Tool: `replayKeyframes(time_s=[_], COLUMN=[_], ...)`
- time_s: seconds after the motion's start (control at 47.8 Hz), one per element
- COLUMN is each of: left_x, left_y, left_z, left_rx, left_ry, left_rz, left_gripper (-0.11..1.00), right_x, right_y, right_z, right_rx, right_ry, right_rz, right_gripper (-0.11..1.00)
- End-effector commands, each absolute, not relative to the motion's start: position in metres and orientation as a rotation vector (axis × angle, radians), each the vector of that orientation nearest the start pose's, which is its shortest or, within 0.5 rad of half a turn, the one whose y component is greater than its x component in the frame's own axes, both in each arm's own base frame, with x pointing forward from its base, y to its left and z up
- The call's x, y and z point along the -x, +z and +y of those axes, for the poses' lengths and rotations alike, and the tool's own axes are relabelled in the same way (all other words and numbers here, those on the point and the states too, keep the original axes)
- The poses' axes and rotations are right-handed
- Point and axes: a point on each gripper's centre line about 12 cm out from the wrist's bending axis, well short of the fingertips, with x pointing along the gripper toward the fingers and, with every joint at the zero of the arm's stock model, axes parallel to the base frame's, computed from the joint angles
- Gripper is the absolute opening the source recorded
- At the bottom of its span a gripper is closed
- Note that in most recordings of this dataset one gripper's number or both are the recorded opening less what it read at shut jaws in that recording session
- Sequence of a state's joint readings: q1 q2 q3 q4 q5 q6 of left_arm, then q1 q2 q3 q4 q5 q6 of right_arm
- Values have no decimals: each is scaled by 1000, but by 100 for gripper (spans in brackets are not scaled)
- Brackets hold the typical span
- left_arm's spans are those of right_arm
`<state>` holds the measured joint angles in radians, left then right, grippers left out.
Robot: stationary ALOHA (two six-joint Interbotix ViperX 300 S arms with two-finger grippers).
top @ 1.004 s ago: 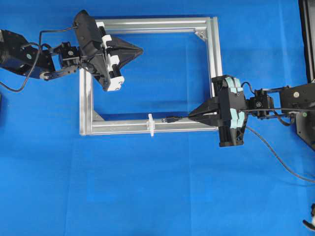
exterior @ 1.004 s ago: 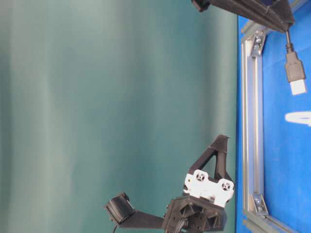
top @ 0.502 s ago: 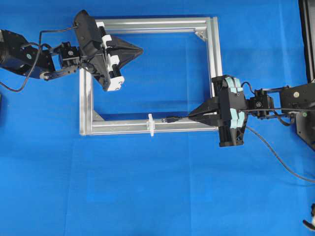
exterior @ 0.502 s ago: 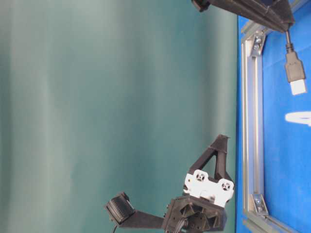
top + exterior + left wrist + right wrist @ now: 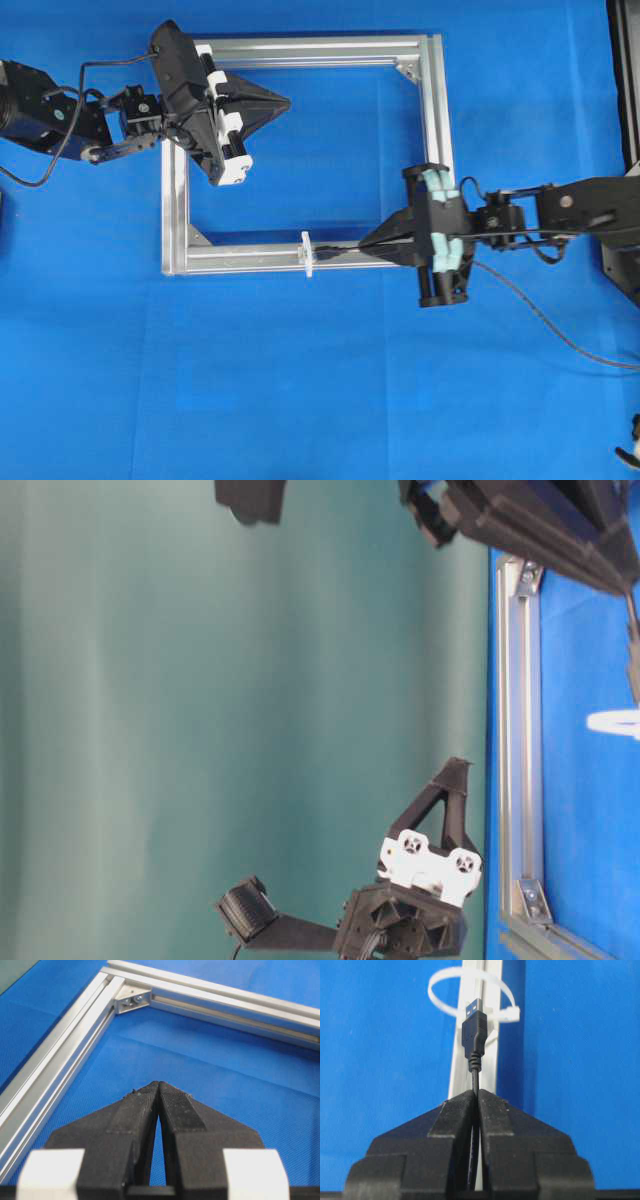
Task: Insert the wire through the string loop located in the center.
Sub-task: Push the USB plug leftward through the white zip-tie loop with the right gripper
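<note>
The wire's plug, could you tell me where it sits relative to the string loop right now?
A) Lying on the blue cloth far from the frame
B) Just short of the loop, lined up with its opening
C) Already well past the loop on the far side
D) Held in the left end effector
B: in the right wrist view the right end effector clamps the wire, whose silvery tip points into the string loop.

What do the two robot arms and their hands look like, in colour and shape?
Both arms are black, with thin black cables looped alongside. Each hand ends in two wedge-shaped black fingers tapering to a point. The left hand has white blocks at its finger bases; the right hand has pale green ones.
</note>
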<state>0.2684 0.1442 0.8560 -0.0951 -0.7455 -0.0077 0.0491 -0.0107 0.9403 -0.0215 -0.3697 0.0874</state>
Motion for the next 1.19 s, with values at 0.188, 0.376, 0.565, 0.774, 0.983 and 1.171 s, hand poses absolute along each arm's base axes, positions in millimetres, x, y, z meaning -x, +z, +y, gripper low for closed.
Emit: replayKeyframes(time_s=[0.188,0.376,0.565,0.774,0.983,1.171], left_x=[-366,-366,-365,-365,-366,-364], left_y=[149,148,148,148,148,147], left_z=[107,107,107,107,107,108], left_rx=[91,89,86,83,86,93], left_ry=[334,333,333,333,333,335], left_rz=[197,199,201,200,200,203], left_gripper=[0,0,0,0,0,0], right_x=[-369,-382,-389,-392,-391,-392], right_y=[135,136,135,134,133,134], right_z=[20,21,21,21,21,21], right_rx=[-58,-60,-59,-59,-59,-59], right_ry=[40,41,42,42,42,42], right_rz=[497,477,465,464,468,465], right_gripper=[-2,-2,-2,-2,-2,-2])
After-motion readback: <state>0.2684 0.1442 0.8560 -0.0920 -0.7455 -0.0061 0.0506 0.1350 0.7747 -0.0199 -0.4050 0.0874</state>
